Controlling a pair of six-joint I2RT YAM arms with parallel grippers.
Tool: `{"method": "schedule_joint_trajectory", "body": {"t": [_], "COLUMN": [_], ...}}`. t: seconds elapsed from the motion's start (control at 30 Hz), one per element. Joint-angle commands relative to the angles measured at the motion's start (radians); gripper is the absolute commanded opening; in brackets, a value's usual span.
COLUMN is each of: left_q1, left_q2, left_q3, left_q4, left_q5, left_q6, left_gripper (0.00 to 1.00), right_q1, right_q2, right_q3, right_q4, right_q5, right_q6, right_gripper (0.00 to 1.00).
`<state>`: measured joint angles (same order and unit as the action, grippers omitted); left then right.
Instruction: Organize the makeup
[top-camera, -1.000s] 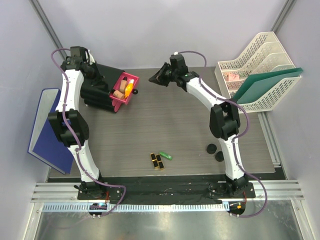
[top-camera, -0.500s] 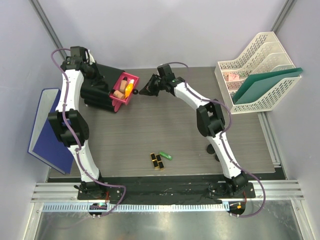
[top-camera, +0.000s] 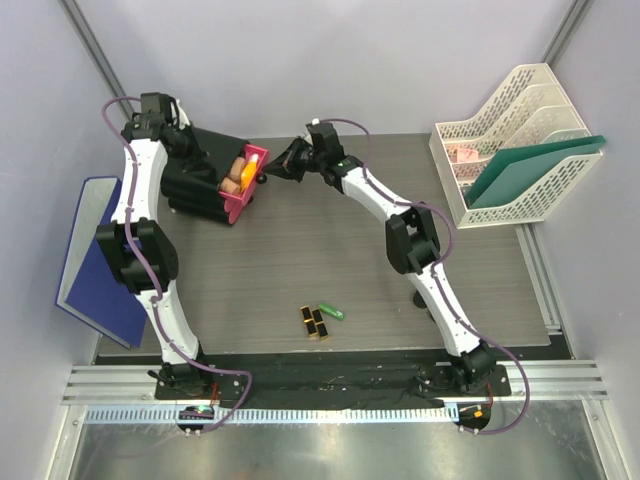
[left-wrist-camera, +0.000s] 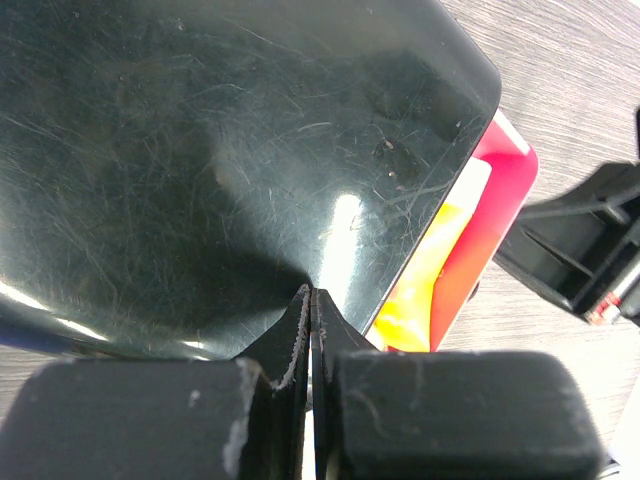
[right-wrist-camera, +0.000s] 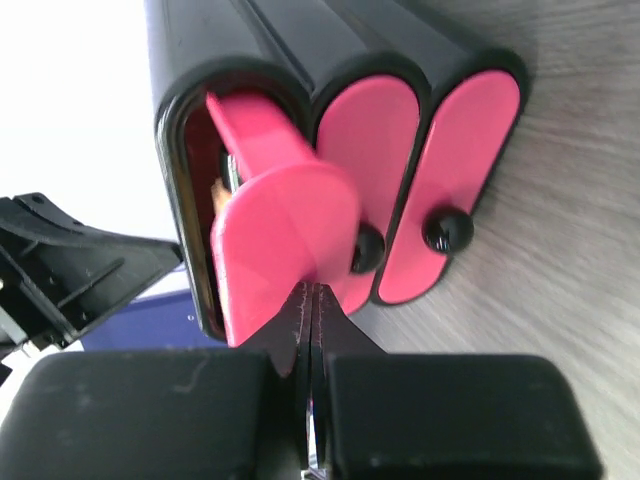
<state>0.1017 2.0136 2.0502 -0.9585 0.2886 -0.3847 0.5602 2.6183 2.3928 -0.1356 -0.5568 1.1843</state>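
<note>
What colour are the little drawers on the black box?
Bright pink drawers, with small black knobs. The right wrist view shows them best.

Makeup seen from above. The black-and-gold lipsticks (top-camera: 315, 323) form a small cluster lying flat and side by side near the front edge of the counter (top-camera: 300, 250), at 6 o'clock from its centre. The green tube (top-camera: 331, 311) lies flat just beside the cluster, at 2 o'clock from it. The orange tube (top-camera: 249, 166) and beige bottles (top-camera: 234, 180) lie together inside the pink drawer (top-camera: 243, 198), at 10 o'clock from the centre.
</note>
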Motion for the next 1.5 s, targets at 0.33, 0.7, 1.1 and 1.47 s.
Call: {"method": "schedule_joint_trajectory", "body": {"t": [0.33,0.7,1.1,1.47], "left_q1": [0.006,0.006,0.003,0.006], "left_q2": [0.091,0.109,0.106,0.097], "left_q3": [-0.045,-0.032,-0.028,-0.033], "left_q4": [-0.151,-0.158,-0.167,-0.164], "left_q5": [-0.069,-0.06,-0.065,-0.057], "left_q6": [0.043,0.041,0.046,0.044], "left_gripper": [0.0,0.0,0.0,0.0], "right_q1": [0.049,0.059,0.119,0.147], "right_q2": [0.105,0.069,0.114,0.147], "right_q3": [0.131,0.135,0.197,0.195], "right_q4": [0.306,0.251,0.257,0.261], "right_q5": [0.04,0.067,0.08,0.069], "right_q6": [0.12,0.086,0.11,0.153], "right_gripper": [0.01,0.01,0.01,0.01]}}
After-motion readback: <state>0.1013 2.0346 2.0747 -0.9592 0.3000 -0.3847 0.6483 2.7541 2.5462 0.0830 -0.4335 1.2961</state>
